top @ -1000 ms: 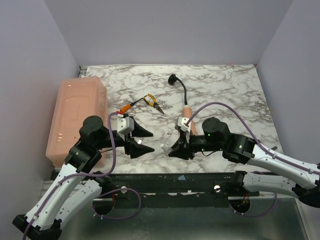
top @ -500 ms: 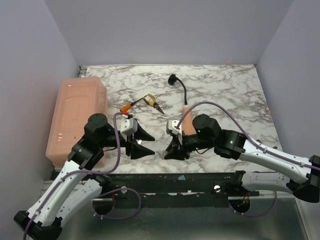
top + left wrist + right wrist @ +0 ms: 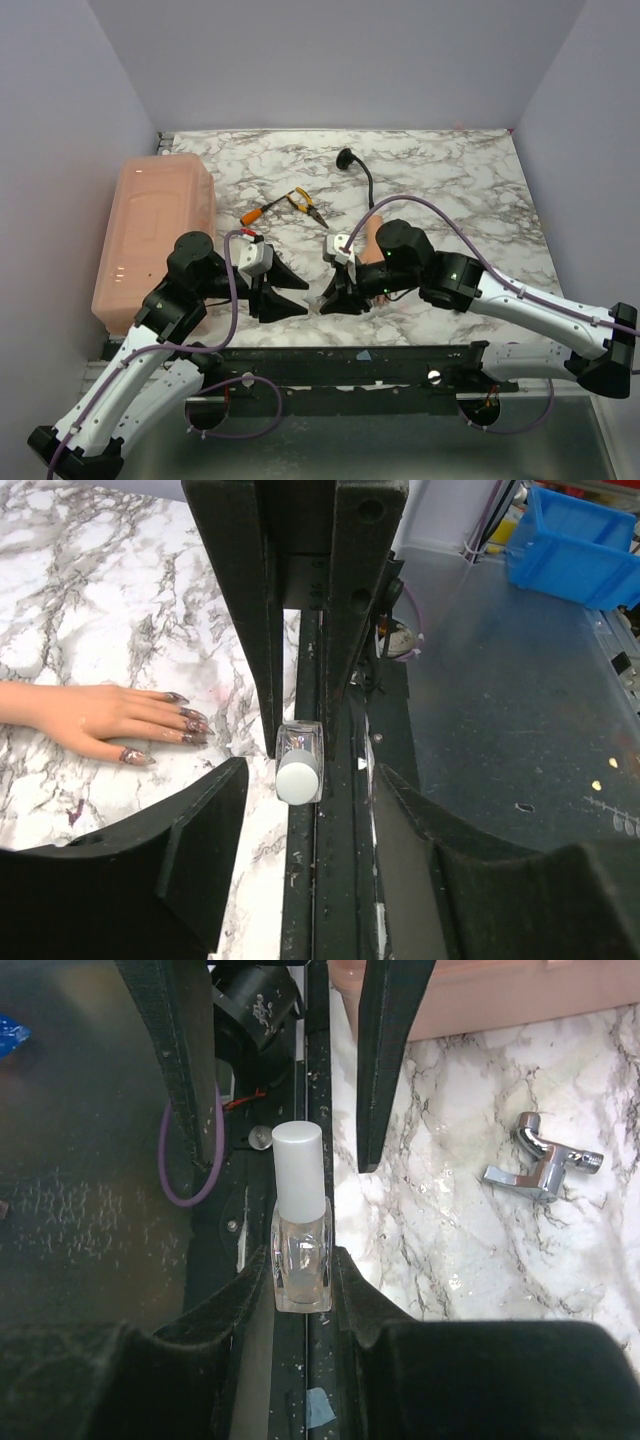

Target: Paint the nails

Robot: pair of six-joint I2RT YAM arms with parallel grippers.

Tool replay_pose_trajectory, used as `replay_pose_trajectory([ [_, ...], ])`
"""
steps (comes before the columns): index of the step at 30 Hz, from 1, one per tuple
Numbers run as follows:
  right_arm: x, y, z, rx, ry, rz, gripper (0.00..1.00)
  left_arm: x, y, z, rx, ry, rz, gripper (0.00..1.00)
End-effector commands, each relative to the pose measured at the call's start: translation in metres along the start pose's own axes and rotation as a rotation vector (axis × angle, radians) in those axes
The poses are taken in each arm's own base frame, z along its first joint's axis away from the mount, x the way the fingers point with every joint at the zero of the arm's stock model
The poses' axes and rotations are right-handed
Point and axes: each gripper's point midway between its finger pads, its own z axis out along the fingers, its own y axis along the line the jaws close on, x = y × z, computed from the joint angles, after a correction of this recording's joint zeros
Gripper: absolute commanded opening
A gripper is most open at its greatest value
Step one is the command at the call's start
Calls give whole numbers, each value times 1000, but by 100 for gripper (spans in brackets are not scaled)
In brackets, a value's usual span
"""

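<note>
Left tool [image 3: 303, 296] reaches rightward on a bent arm at the near edge of the marble desk [image 3: 450, 180], jaws apart, with a pink plastic tub [image 3: 150, 230] beside that arm at far left. A chrome fitting [image 3: 540, 1165] lies on the marble close by. Facing it tip to tip, my right tool [image 3: 301, 1265] is clamped on a small clear polish bottle [image 3: 299, 1225]. The bottle's white cap sits in the gap at the left tool's fingertips, touching neither as far as I can see. My right arm stretches low across the desk from the right and hides most of the mannequin hand [image 3: 95, 712] from overhead. On the left wrist camera that hand lies palm down on the marble. Its dark nails [image 3: 188, 725] point toward the desk's near edge, near the bottle but apart from it. Farther back lie an orange-handled screwdriver [image 3: 255, 213], yellow-handled pliers [image 3: 303, 205] and a black gooseneck stalk [image 3: 365, 180].
</note>
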Motion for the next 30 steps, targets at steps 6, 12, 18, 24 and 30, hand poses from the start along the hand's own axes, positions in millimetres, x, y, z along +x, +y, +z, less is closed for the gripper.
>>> replay_pose_trajectory([
  [6,-18,10,4,-70,-25,-23,0,4,1,2,7,3,-18,49],
  [12,-23,9,5,-75,-33,-28,0,6,2,3,-3,6,-24,46],
  [18,-24,10,6,-79,-35,-33,0,6,3,3,-13,5,-28,39],
  [24,-27,11,6,-84,-47,-31,0,6,5,3,-26,5,-38,28],
  [30,-28,2,7,-34,-62,-24,0,2,2,4,-12,-6,-65,0],
])
